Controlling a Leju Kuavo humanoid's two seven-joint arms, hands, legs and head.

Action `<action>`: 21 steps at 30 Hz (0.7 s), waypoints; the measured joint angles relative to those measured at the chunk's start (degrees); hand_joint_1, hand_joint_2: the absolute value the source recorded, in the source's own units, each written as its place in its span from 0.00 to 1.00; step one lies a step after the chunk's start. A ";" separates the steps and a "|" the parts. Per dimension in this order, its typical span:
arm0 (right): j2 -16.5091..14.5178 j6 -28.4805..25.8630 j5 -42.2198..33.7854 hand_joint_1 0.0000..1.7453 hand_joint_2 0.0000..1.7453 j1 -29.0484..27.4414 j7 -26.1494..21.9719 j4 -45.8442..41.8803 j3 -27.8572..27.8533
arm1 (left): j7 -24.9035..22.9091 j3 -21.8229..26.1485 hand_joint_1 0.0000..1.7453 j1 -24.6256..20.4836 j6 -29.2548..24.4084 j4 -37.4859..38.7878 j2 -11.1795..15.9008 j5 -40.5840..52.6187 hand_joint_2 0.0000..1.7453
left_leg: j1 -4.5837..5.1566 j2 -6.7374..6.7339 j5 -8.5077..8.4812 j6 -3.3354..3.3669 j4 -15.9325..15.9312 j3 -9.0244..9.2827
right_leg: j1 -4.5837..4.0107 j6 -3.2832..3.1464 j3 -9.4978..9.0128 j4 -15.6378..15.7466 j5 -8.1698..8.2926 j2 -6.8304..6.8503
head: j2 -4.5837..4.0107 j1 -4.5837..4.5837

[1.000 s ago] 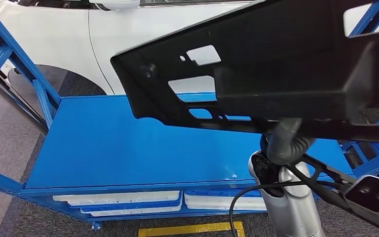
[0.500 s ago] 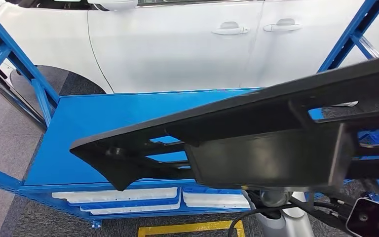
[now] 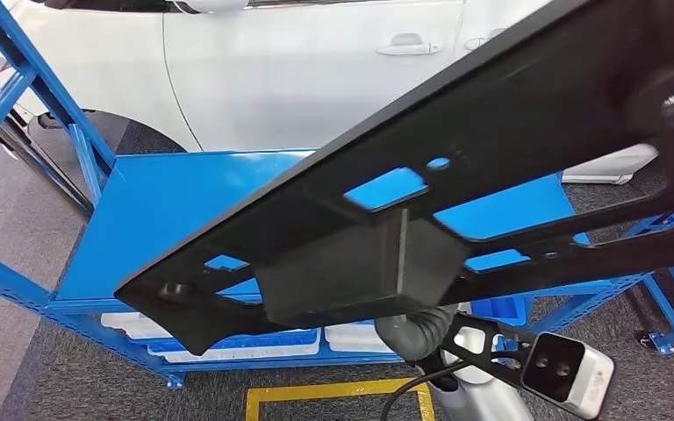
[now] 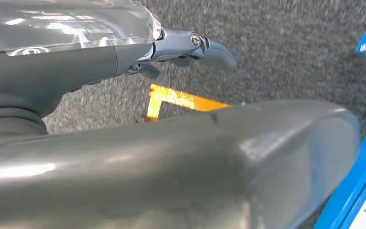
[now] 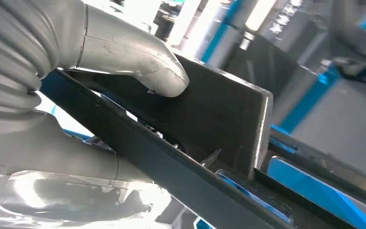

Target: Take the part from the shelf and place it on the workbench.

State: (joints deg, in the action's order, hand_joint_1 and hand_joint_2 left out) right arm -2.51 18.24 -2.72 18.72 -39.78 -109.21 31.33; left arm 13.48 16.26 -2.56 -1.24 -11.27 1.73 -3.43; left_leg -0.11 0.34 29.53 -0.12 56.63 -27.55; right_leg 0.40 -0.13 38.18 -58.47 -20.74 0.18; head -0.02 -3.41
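One big black part (image 3: 456,202); one blue shelf (image 3: 175,219) behind it; one white car (image 3: 298,70) with two door handles in sight; one yellow line (image 3: 333,405) on the floor; two robot hands, the right robot hand (image 5: 124,57) on the part and the left robot hand (image 4: 190,47) over the carpet.

Silver arm with grey ribbed wrist cover (image 3: 417,329), black cable, white wrist camera box (image 3: 568,372), grey thumb (image 5: 133,55).
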 joint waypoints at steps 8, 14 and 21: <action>1.58 -3.76 2.05 1.00 1.00 -1.71 -0.04 -0.74 0.07 | -0.89 -0.02 0.00 0.10 0.87 -0.01 -0.53 1.06 0.00 | -0.48 -0.61 -4.93 1.27 -0.06 -5.35 | 0.42 1.64 3.26 -16.38 -11.41 -0.19 | 0.00 0.01; 2.73 -1.33 0.59 1.00 1.00 -3.87 -0.09 -4.30 -2.49 | -1.69 0.01 0.00 0.32 0.59 0.01 -1.13 1.20 0.00 | -0.29 -0.52 -6.63 -0.26 1.93 -8.57 | 0.10 0.54 -8.93 -0.25 -9.36 -0.28 | 0.00 -0.02; 3.27 -0.87 0.32 1.00 1.00 -4.88 -0.08 -5.57 -3.69 | -1.81 0.03 0.00 0.56 0.52 0.02 -1.36 1.20 0.00 | -0.79 -0.50 3.69 -2.13 14.16 -12.23 | 0.09 -1.96 -5.11 0.28 -5.44 0.03 | 0.00 -0.02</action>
State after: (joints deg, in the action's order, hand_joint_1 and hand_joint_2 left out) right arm 0.75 17.37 -2.40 13.84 -39.86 -114.78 27.64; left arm 11.67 16.28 -2.01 -0.72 -11.26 0.37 -2.23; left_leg -0.89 -0.15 33.22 -2.25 70.79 -39.77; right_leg 0.49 -2.09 33.08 -58.19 -26.18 0.21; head -0.02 -3.43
